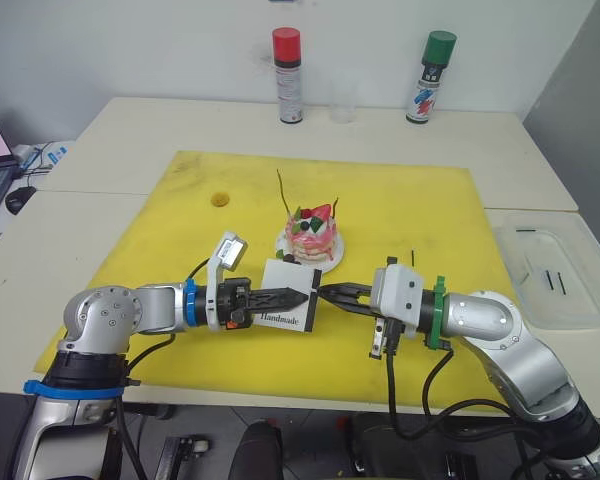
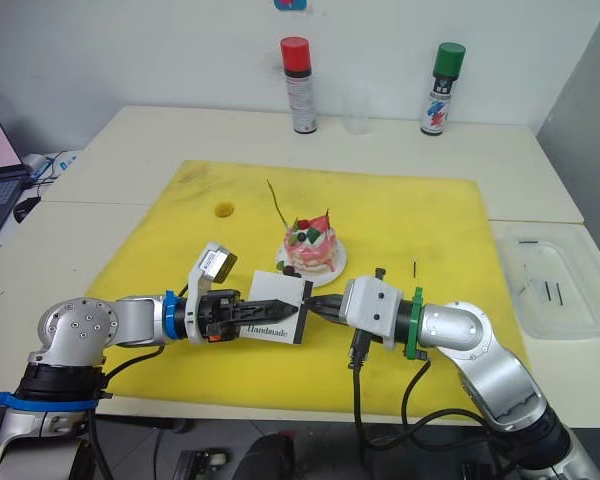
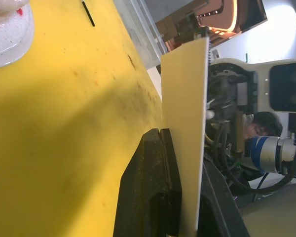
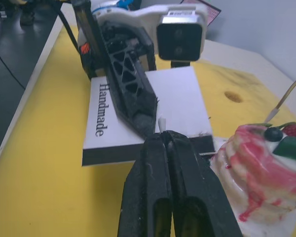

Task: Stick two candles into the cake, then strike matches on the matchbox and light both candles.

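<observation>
Pale table (image 1: 110, 215), yellow mat (image 1: 400, 200) on top. Matchbox (image 1: 288, 295) clamped upright in my left end effector (image 1: 295, 296), just in front of the cake (image 1: 312, 232). Both candles (image 1: 280, 190) already stand in the cake. My right end effector (image 4: 163, 136), fingers pressed together on a pale match tip (image 4: 162, 122), touches the box. Striking step, I judge: next, a quick drag along the dark strip.

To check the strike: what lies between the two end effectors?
The matchbox, in the left end effector, and a match, in the right; the right end effector meets the box's edge, eye views.
</observation>
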Tool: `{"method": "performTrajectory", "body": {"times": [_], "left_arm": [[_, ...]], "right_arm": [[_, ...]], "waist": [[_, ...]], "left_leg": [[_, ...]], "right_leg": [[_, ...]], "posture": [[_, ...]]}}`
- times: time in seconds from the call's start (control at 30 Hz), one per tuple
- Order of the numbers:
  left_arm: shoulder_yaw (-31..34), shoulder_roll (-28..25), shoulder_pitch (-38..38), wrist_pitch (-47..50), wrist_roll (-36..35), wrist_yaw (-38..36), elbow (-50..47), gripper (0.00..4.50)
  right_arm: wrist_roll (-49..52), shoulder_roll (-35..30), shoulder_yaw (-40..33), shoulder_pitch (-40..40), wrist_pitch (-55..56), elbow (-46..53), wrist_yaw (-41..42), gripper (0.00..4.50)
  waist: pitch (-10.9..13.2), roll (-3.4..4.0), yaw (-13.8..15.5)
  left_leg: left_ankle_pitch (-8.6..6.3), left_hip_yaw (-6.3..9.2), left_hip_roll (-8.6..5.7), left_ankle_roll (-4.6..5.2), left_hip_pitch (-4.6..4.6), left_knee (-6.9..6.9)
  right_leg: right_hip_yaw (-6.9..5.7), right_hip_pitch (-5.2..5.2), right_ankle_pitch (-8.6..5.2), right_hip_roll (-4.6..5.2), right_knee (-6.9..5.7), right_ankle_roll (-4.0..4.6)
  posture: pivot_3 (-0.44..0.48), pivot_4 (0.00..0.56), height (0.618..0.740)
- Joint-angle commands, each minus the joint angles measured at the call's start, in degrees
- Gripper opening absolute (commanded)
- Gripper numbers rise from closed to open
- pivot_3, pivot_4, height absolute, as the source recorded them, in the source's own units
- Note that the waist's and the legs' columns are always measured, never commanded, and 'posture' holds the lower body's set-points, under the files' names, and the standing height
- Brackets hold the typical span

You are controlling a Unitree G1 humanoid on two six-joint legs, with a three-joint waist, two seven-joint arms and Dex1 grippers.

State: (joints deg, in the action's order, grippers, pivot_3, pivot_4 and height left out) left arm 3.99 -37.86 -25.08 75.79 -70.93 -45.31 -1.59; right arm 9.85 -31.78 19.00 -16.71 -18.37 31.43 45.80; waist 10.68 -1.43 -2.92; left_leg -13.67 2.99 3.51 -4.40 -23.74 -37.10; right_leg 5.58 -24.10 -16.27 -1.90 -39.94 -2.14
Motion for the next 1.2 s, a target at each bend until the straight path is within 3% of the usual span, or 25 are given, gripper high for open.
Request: {"method": "performTrajectory", "body": {"times": [0.03,0.43,1.2], "left_arm": [[1.18,-0.39,-0.52,-0.17,0.64,-1.79,-1.08,0.0],[2.15,1.1,-2.29,-0.06,2.54,-2.09,1.12,0.0],[5.53,4.34,-3.6,2.5,0.49,-0.46,0.32,0.0]], "right_arm": [[-0.59,-0.37,-0.58,0.35,2.29,0.21,0.55,0.05],[-1.51,-2.01,0.34,2.4,5.11,0.25,3.19,0.05],[-8.91,1.15,6.2,-1.0,7.53,-5.35,3.67,0.05]], "waist": [[0.0,0.0,0.0],[0.0,0.0,0.06],[0.0,0.0,0.08]], "left_leg": [[0.0,0.0,0.0,0.0,0.0,0.0],[0.0,0.02,0.0,0.0,0.01,-0.05],[0.01,0.05,0.0,0.0,0.02,-0.08]], "right_leg": [[0.0,0.0,0.0,0.0,-0.02,0.0],[-0.02,0.01,0.0,0.0,-0.06,0.0],[-0.04,0.03,0.01,0.0,-0.11,0.01]], "posture": [[0.0,0.15,0.704],[0.0,0.15,0.704],[0.0,0.15,0.704]]}}
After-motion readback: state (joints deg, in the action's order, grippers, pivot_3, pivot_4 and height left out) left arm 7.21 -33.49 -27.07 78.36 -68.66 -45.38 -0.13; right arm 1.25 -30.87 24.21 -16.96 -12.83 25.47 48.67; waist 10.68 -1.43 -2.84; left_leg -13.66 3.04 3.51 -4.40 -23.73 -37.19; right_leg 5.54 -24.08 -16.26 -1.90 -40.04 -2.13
